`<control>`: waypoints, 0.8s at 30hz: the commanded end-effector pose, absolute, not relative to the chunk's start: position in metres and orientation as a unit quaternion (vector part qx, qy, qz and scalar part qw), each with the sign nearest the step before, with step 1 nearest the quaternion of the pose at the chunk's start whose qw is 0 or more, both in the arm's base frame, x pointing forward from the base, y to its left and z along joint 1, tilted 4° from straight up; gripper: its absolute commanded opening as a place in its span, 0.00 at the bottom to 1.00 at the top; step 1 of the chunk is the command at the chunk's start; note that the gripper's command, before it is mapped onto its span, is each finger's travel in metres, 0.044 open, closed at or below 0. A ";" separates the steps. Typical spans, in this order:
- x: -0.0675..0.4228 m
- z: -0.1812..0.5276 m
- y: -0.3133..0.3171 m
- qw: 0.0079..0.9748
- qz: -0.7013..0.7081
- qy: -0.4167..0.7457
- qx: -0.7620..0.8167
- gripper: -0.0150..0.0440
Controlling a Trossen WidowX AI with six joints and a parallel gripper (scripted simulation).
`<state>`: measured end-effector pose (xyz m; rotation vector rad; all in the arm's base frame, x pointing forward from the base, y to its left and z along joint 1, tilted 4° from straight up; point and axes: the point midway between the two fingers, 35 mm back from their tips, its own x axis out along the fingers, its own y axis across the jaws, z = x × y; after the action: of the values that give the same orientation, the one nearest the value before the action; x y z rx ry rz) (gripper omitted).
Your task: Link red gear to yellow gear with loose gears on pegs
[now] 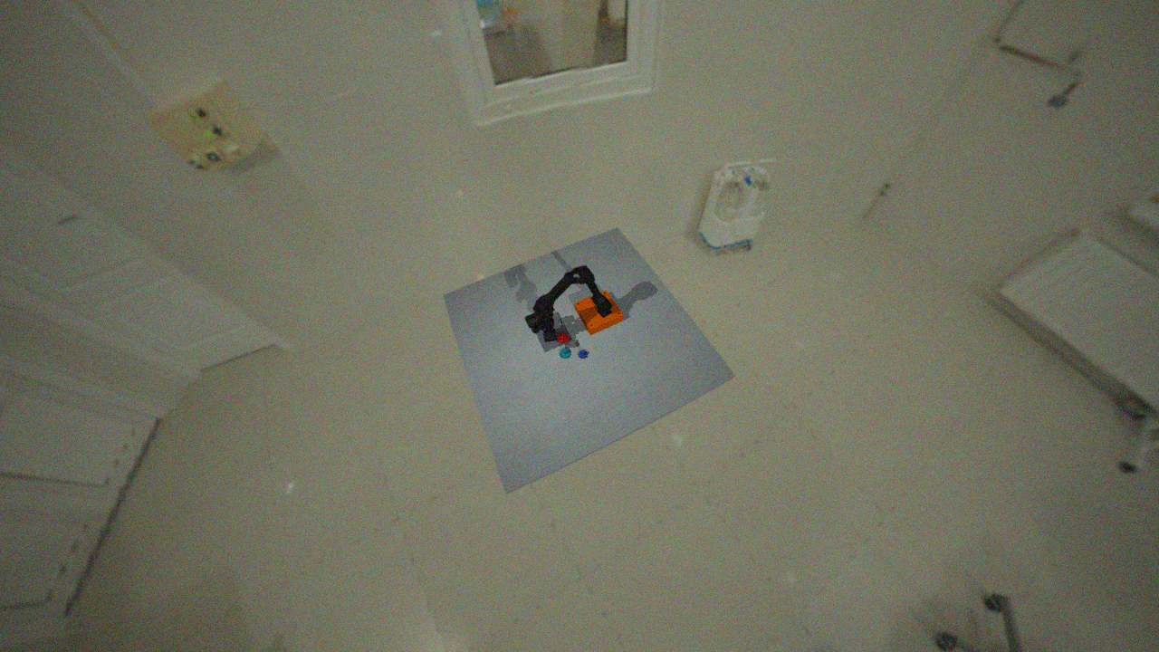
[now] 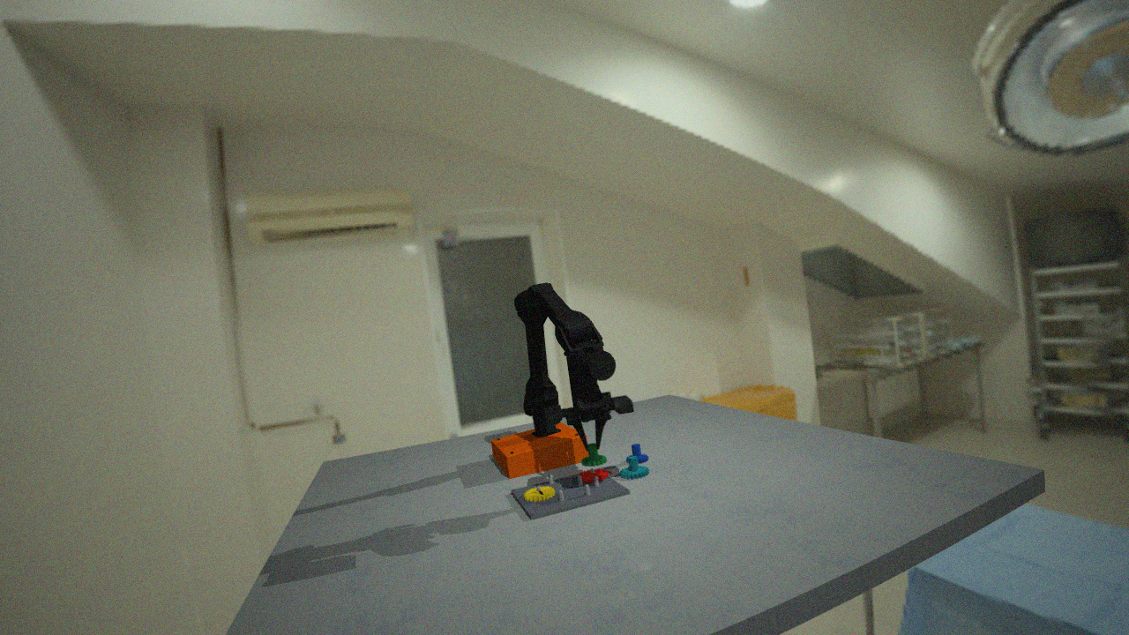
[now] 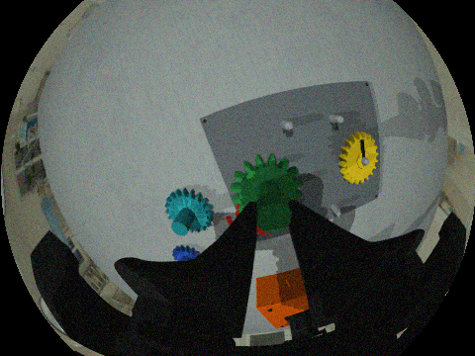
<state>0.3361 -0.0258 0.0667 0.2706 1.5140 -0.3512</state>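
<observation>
My gripper (image 2: 594, 447) (image 3: 272, 208) is shut on the upright hub of the green gear (image 2: 594, 459) (image 3: 264, 180). The green gear hangs above the grey board (image 2: 536, 516) (image 3: 247, 129) near the red gear (image 1: 562, 338) (image 2: 594, 475) (image 3: 262, 232), which it mostly hides in the wrist view. The yellow gear (image 2: 539, 494) (image 3: 352, 165) with a black stripe sits at the board's other end. Bare pegs (image 3: 287, 126) (image 2: 561, 495) stand on the board. The teal gear (image 1: 565, 353) (image 2: 633, 472) (image 3: 193, 204) and blue gear (image 1: 582, 354) (image 2: 638, 455) (image 3: 184, 253) stand loose beside the board.
The orange base block (image 1: 595, 324) (image 2: 520, 458) (image 3: 267, 292) is close to the board on the robot's side. The arm's shadow falls over part of the board and the table (image 1: 599, 405) (image 2: 710, 536). The teal gear is close to the board's red-gear end.
</observation>
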 end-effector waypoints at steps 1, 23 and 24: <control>0.335 0.067 -0.027 0.704 -0.158 0.682 0.118 0.25; 0.336 0.060 -0.027 0.709 -0.130 0.688 0.089 0.25; 0.336 0.059 -0.027 0.709 -0.124 0.689 0.083 0.25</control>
<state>0.3381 -0.0258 0.0643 0.2199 1.5151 -0.3002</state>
